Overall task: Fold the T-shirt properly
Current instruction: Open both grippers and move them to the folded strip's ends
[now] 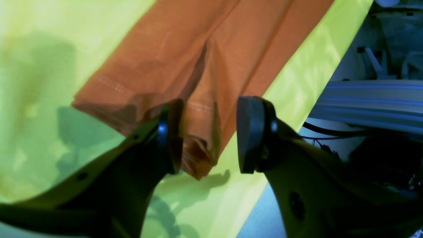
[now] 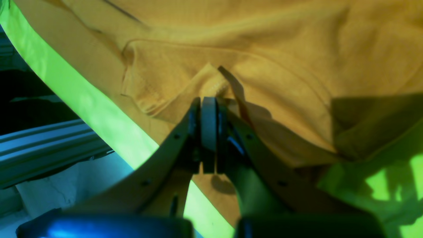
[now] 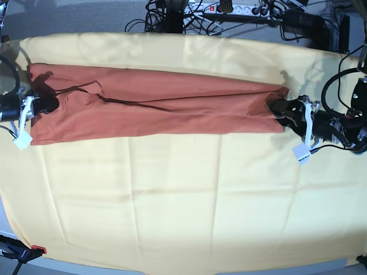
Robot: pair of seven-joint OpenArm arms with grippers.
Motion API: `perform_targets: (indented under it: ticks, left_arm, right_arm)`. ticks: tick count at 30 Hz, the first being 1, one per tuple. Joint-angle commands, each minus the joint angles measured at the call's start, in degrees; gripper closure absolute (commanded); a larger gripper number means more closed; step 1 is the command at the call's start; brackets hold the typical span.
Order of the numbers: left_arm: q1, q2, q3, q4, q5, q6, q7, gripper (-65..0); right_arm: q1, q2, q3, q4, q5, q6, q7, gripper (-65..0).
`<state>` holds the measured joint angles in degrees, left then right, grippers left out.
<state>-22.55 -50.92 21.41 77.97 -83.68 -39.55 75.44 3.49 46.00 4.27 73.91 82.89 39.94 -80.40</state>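
pale yellow cloth [image 3: 183, 195] over nearly the whole surface, wide bare stretch along the near side. t-shirt [image 3: 160, 103] folded into a long narrow band across the far half, long edges fairly straight, a crease running down the middle. left gripper [image 1: 210, 135] at the band's end near the cloth's edge, fingers well apart, bunched hem corner between them, not pinched. right gripper [image 2: 208, 109] at the opposite end, fingers pressed together on a fold of t-shirt fabric.

We see the rust-orange thin-fabric T-shirt [image 3: 155, 103] lying stretched left to right across the far part of the large pale yellow cloth [image 3: 183, 206], an arm at either end.
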Motion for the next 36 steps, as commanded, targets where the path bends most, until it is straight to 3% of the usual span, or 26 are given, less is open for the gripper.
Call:
perform_targets:
  ticks: [1,4,8,10,14,17,21,31,36]
  left_arm:
    - [-1.29,-1.51,-0.66,0.68,-1.32,-0.45,-0.39,-28.1]
    - [-1.53,-1.81,-0.68,0.68,-1.32,-0.45,-0.39,-28.1]
    - [-3.48,-2.69,-0.90,0.68,-1.32,-0.45,-0.42,-28.1]
    - [-4.85,-3.52,-0.98,0.68,-1.32,-0.45,-0.42,-28.1]
    - [-6.91,-4.98,-2.27,0.66,-1.32,-0.45,-0.42,-28.2]
    - [-6.80,-5.29,-7.15,0.63,-1.32,-0.45,-0.35,-28.2]
    - [-6.64,-5.29,-16.52,0.50,-1.32,-0.45,-0.33,-28.2]
    - [4.55,-3.96,-35.12,-2.71,-1.32,-0.45,-0.81,-28.2]
    - [9.70,-1.46,-39.45,-5.31,0.68,0.59,-2.19,-28.2]
  right_arm:
    - [0.94,1.81,0.50,0.72,0.59,0.06,0.40,0.0]
    - [0.96,1.81,0.50,0.72,1.20,0.06,0.40,0.0]
    - [1.33,2.54,0.50,0.81,2.11,0.06,0.40,-29.2]
    - [2.73,2.93,0.76,1.29,2.11,0.06,0.40,-31.7]
    - [4.81,2.93,2.78,1.38,2.11,0.06,0.40,-31.6]
    - [4.76,2.91,5.09,1.38,2.11,0.06,0.40,-28.9]
    - [4.57,2.40,5.20,1.38,2.11,0.06,0.40,0.0]
    - [1.73,-2.34,5.20,1.33,1.70,0.06,0.40,0.0]
    - [1.33,-6.25,5.20,1.31,-13.53,0.06,8.61,0.0]
